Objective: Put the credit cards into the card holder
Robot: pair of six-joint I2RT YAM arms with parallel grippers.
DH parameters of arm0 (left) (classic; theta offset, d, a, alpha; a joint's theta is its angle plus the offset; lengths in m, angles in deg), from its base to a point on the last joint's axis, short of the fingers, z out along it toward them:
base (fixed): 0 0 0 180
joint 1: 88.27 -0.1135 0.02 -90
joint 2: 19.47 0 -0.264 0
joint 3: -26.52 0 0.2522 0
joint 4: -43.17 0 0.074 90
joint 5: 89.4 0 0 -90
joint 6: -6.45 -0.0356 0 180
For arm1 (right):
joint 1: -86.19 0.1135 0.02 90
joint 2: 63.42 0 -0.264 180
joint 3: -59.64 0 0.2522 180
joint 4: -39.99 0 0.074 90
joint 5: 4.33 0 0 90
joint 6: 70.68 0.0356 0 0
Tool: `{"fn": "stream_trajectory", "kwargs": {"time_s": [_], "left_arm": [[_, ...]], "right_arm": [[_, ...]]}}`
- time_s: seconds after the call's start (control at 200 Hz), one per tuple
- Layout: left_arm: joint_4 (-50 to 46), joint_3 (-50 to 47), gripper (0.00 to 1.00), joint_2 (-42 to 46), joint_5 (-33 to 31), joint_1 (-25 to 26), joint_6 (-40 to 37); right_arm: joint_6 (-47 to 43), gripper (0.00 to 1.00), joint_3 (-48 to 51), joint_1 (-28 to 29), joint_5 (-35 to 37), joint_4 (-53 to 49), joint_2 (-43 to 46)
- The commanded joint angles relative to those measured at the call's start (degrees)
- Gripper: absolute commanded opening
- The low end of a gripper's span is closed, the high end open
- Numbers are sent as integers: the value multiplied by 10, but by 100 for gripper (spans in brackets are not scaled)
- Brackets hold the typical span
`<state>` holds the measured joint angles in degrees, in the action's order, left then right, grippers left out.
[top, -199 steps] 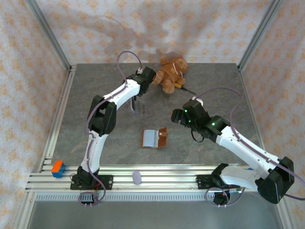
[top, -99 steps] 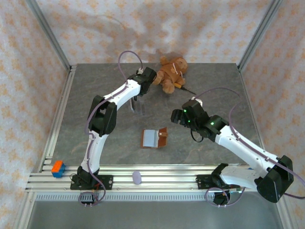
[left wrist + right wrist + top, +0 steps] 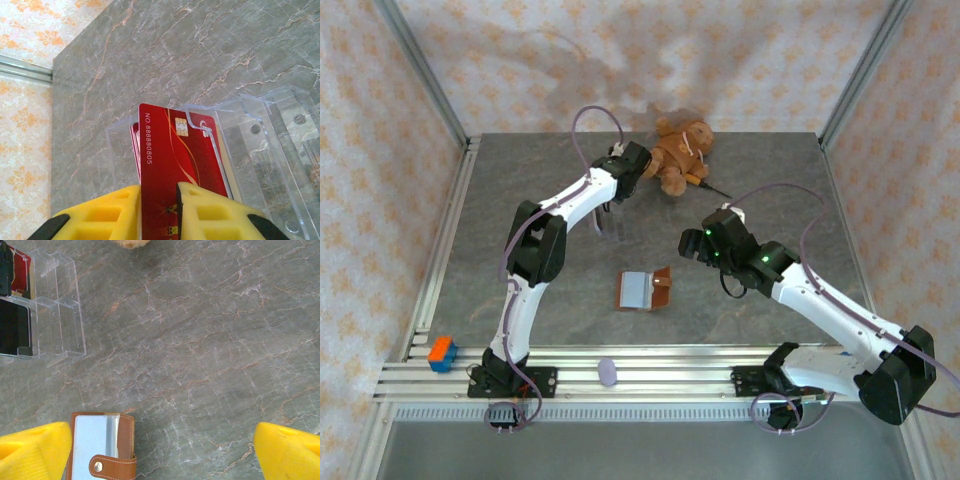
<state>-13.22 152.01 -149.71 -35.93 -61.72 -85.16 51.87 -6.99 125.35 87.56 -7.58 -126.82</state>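
1 card holder (image 3: 643,290), 1 teddy (image 3: 680,155), 1 rack (image 3: 60,315)

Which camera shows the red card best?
Left wrist: the red card fills the middle, chip and number legible, between the left end effector's fingers. Right wrist catches just a red sliver in the clear rack. From the top it is too small to tell.

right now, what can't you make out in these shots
- left wrist: red card, lower end cut by the bottom edge; whether the left gripper has pinched it
- left wrist: how many cards behind, the front one hides them
- right wrist: card holder, cut by the bottom edge
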Motion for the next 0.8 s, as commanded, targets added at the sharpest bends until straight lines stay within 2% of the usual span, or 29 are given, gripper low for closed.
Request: {"fn": "stream_trajectory", "kwargs": {"time_s": [0.0,0.436,0.796], "left_arm": [[-1,11,22,25,-26,2,-2],[-5,15,13,35,-28,13,-7],[-29,31,7,47,23,17,29]], "right_arm": [[9,94,0,-2,4,-1,1],[13,94,3,-2,2,-2,3],[15,94,6,-2,2,-3,4]]}}
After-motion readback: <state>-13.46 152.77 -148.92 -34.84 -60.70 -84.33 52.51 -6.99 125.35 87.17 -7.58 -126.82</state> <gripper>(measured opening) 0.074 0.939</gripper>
